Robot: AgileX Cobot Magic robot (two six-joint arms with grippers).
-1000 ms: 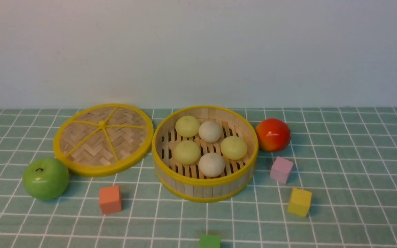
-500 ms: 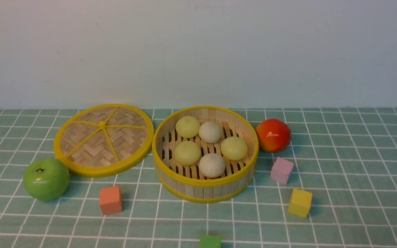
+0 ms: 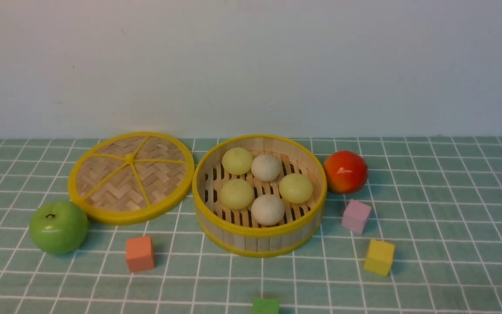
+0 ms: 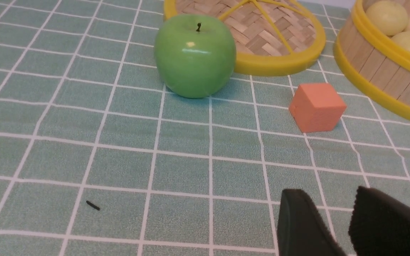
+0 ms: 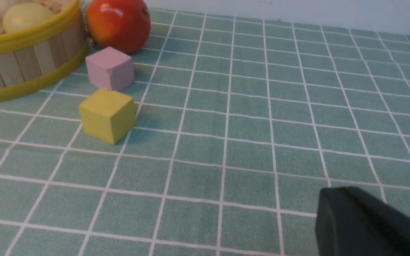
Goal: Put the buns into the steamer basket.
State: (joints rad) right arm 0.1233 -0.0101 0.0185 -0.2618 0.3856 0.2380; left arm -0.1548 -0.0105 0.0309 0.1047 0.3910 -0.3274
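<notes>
Buns (image 3: 259,185) are seen inside the steamer basket (image 3: 257,237), flanked by lid (image 3: 131,176), apple (image 3: 58,226), red fruit (image 3: 345,171) and cubes. Left gripper (image 4: 333,224) is parted and empty; right gripper (image 5: 365,224) is closed.

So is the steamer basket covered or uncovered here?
Uncovered: the steamer basket stands open with five buns inside; its lid lies flat beside it.

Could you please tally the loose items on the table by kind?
Buns: 5, three yellow-green, two off-white
Cubes: 4, orange, pink, yellow, green
Fruits: 2, green apple, red fruit
Steamer basket: 1
Lid: 1
Total: 13
</notes>
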